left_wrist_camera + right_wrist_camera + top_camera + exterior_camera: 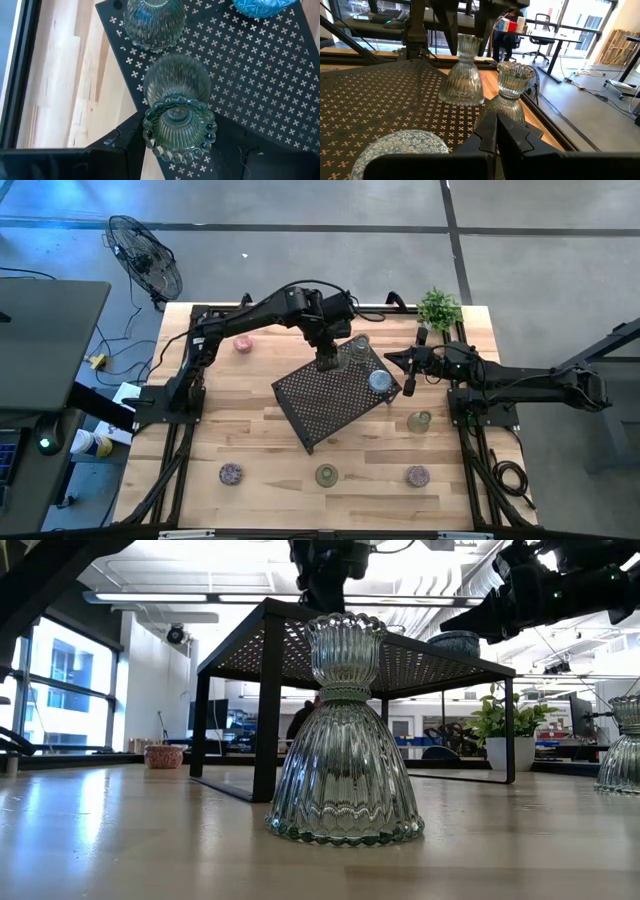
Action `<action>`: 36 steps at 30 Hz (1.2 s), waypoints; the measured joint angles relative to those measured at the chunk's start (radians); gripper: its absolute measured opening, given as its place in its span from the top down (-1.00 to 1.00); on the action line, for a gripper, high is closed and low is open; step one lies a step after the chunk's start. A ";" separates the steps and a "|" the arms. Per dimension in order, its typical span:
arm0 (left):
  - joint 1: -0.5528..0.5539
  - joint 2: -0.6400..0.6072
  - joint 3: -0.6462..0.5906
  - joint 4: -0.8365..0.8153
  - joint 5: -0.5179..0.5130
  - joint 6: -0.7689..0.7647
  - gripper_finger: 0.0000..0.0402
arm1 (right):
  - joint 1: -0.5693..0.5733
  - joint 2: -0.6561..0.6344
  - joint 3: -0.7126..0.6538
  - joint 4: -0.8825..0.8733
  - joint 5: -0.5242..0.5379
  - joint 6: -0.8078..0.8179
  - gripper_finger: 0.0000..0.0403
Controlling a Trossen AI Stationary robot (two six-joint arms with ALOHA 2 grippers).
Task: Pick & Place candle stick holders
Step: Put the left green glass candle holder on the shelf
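A black mesh tray (322,405) stands mid-table. My left gripper (327,362) hangs over its far part, shut on a clear-greenish candle stick holder (178,107). A second clear holder (154,21) and a blue-topped one (380,381) stand on the tray by their bases. My right gripper (408,383) is shut and empty at the tray's right edge; it also shows in its own wrist view (496,136). More holders stand on the table: pink (243,345), mottled (231,473), greenish (326,475), purple-pink (417,475) and clear (419,421). My left gripper has the holder's beaded top rim (150,134) between its two fingers, one on each side. The fingers come from above, pointing down. The holder stands upright with its wide base (462,95) on the tray's mesh top.
A small green potted plant (438,308) stands at the table's far right. A fan (145,255) stands on the floor off the far left corner. Bare wood lies between the tray and the holders near the front edge.
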 joint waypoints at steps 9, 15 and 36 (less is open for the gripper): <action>0.000 0.004 0.000 -0.002 0.003 -0.009 0.14 | 0.000 0.000 0.000 0.000 0.000 0.000 1.00; 0.000 0.004 0.000 -0.006 0.003 -0.010 0.09 | 0.000 0.000 0.000 0.000 -0.001 0.000 1.00; 0.000 0.006 -0.002 0.019 0.022 -0.010 0.07 | 0.000 0.000 0.000 0.000 -0.001 0.000 1.00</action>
